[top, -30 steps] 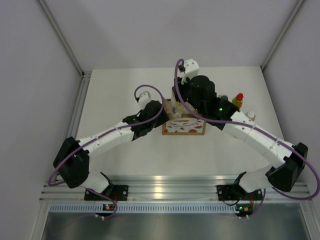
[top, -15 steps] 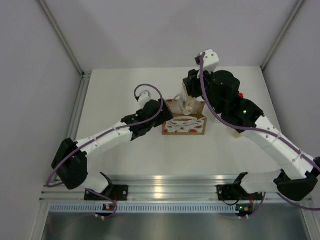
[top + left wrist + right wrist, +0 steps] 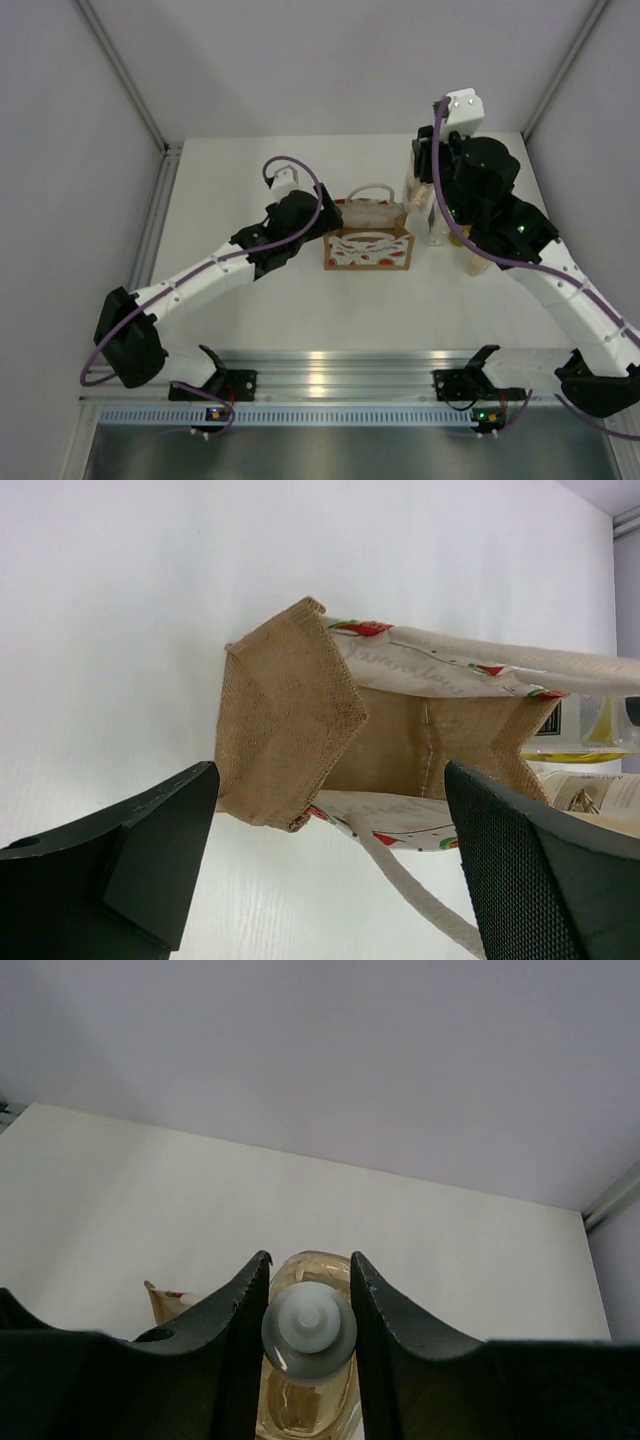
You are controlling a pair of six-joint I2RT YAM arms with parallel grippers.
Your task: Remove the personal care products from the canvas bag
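Observation:
The canvas bag (image 3: 368,243) stands mid-table with its white handles up. In the left wrist view the canvas bag (image 3: 290,730) shows a bare brown inside. My left gripper (image 3: 300,222) is open at the bag's left end, and in its own view the left gripper (image 3: 330,780) has its fingers wide apart, short of the fabric. My right gripper (image 3: 422,200) is shut on an amber bottle (image 3: 421,208), held in the air just right of the bag. In the right wrist view the right gripper (image 3: 308,1300) clamps that bottle (image 3: 305,1400) below its pale cap.
Two more bottles partly show under the right arm, one pale (image 3: 438,236) and one amber (image 3: 478,263). A yellow bottle (image 3: 608,720) and a labelled one (image 3: 600,792) stand past the bag's far end. White walls and rails bound the table.
My right gripper has lifted the amber bottle up out of the bag and carried it right and back. My left gripper has risen a little and opened wider, still at the bag's left end.

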